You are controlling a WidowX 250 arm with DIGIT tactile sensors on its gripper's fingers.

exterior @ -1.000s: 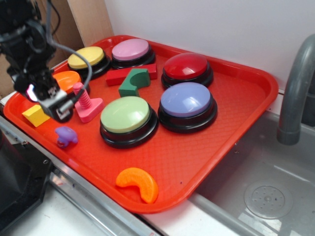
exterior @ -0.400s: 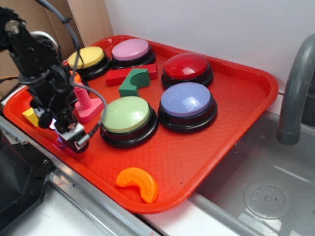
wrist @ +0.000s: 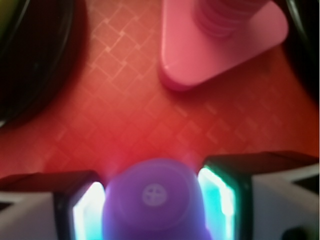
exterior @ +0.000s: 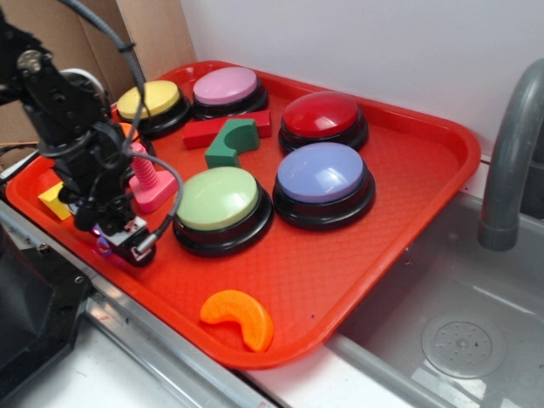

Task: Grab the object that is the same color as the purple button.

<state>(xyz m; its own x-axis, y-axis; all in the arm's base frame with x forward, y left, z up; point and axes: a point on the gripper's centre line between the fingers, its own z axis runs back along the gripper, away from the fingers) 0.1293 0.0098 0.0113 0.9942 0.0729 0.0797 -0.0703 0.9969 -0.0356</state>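
The small lavender-purple object sits on the red tray, between my two fingers in the wrist view. Both lit pads press against its sides. In the exterior view my gripper is down on the tray near its front left edge, and only a sliver of the object shows beneath it. The purple button, with a periwinkle top and black base, stands at mid-tray, well to the right of the gripper.
A pink screw toy stands just behind the gripper and also shows in the wrist view. The green button is close on the right. A yellow block, an orange crescent and a sink are nearby.
The gripper moved almost straight down from beside the yellow block onto the purple object, which it now covers. In the last half second it barely shifted.
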